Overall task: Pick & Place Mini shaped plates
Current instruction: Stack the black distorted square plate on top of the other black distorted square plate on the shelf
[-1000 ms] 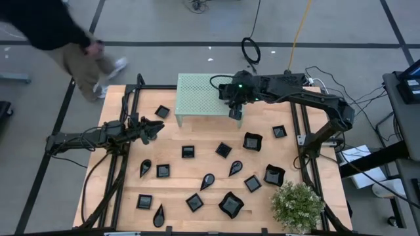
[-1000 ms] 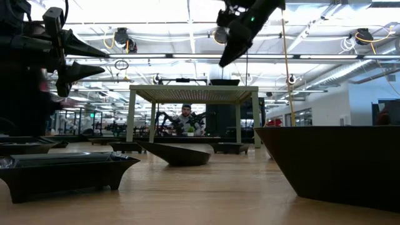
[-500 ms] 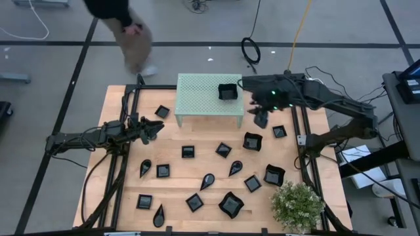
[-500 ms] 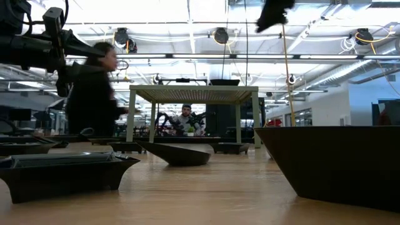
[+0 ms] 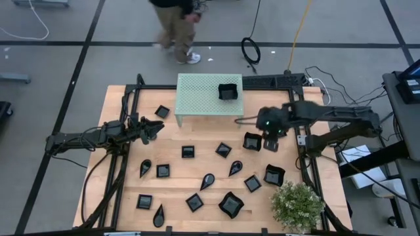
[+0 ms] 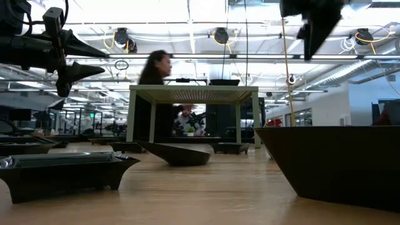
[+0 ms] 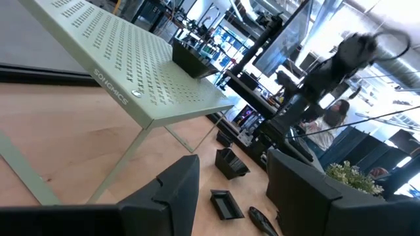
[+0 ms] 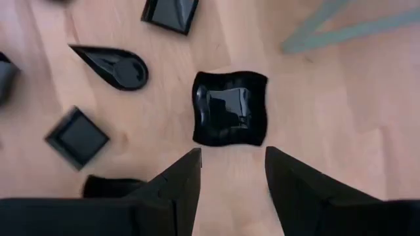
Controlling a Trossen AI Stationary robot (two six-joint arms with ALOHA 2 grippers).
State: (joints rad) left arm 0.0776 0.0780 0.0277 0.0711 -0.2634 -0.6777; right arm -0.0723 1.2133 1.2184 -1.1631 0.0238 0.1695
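Mini shaped plates [image 5: 224,150], glossy black, shallow, lie scattered over the pale wooden table [image 5: 197,170]: small squares with raised rims, teardrop dishes tapering to a point, and larger wavy-edged squares. One wavy-edged plate [image 8: 230,108] lies just ahead of my right gripper [image 5: 271,140] on bare wood; in the right wrist view its rim ripples, its centre is flat and mirror-bright, and my two dark fingers [image 8: 177,180] stand spread apart just short of its near edge, touching nothing, holding nothing. Near it in that view are a teardrop plate [image 8: 113,65] with a round well and a small square plate [image 8: 77,137] set cornerwise. From above, the same wavy plate [image 5: 252,141] lies just beside my right gripper, towards the table's middle. One boxy black plate [image 5: 227,92] sits on top of the pale green perforated stand [image 5: 197,98] at the table's far edge, close to its right corner. My left gripper [image 5: 152,128] hangs over the left part of the table, fingers parted and empty, near a square plate [image 5: 162,112] beside the stand's left leg. A potted green plant [image 5: 297,206] stands at the near right corner. A person [image 5: 176,26] walks on the floor beyond the table.
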